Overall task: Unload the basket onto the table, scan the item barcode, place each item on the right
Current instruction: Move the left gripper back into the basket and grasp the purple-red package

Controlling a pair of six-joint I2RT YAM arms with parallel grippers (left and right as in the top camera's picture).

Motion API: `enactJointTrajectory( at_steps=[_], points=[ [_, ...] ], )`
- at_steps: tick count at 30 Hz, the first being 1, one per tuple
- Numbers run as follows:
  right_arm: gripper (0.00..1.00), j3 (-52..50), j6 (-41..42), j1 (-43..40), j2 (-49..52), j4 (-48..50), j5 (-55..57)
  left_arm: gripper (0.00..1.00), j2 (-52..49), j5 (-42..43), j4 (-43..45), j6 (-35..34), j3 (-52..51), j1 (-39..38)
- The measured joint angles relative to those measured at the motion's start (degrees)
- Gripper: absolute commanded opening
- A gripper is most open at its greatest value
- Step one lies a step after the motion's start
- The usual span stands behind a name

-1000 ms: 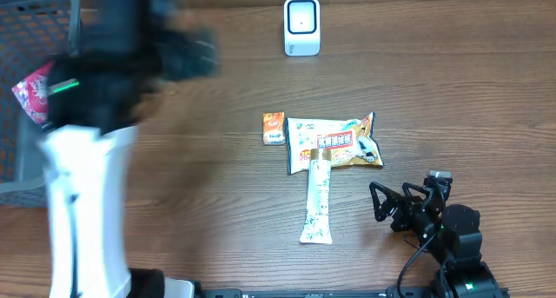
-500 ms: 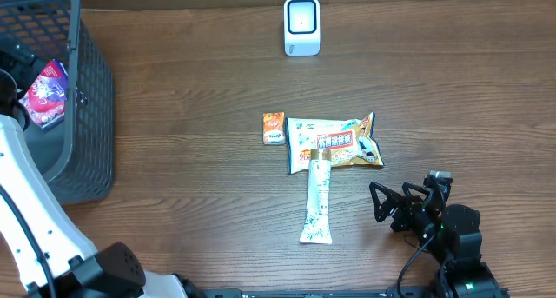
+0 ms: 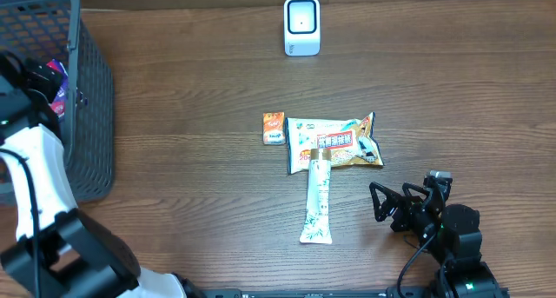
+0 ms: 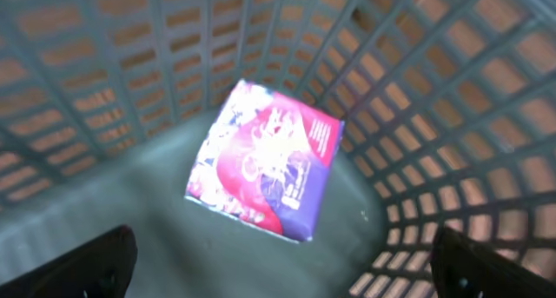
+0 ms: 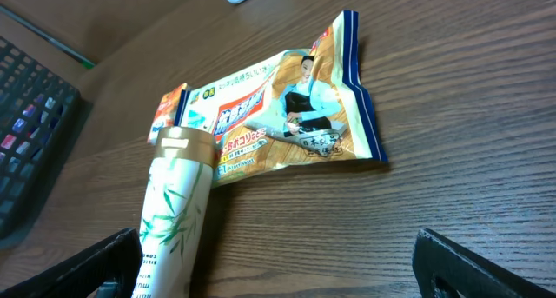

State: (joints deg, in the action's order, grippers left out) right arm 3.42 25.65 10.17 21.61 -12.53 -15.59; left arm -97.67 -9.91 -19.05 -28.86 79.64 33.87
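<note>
Your left gripper [image 4: 282, 272] hangs inside the grey mesh basket [image 3: 91, 89] at the far left of the tabletop [image 3: 191, 159], jaws spread wide and empty. Below them a pink and purple packet [image 4: 265, 159] lies flat on the basket floor. Your right gripper [image 5: 278, 268] sits low at the near right, jaws also spread, holding nothing. Ahead of it lie the items: a snack bag [image 3: 339, 143], a pale tube [image 3: 318, 198] with its cap touching the bag's near edge, and a small orange sachet [image 3: 274, 128] just beside the bag's left end. The white scanner [image 3: 301, 25] stands at the far edge, well apart.
</note>
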Motion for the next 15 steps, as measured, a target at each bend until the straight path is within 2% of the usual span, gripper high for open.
enactJointTrajectory(
  at_steps=[7,15],
  points=[
    [1.00,0.0,0.0,0.0,2.3,-0.1,0.0,1.00,-9.6,0.3,6.0,-0.2,-0.4,0.0],
    [1.00,0.1,0.0,0.0,3.8,-0.1,0.0,1.00,-11.6,2.7,12.6,-3.9,0.8,1.5]
  ],
)
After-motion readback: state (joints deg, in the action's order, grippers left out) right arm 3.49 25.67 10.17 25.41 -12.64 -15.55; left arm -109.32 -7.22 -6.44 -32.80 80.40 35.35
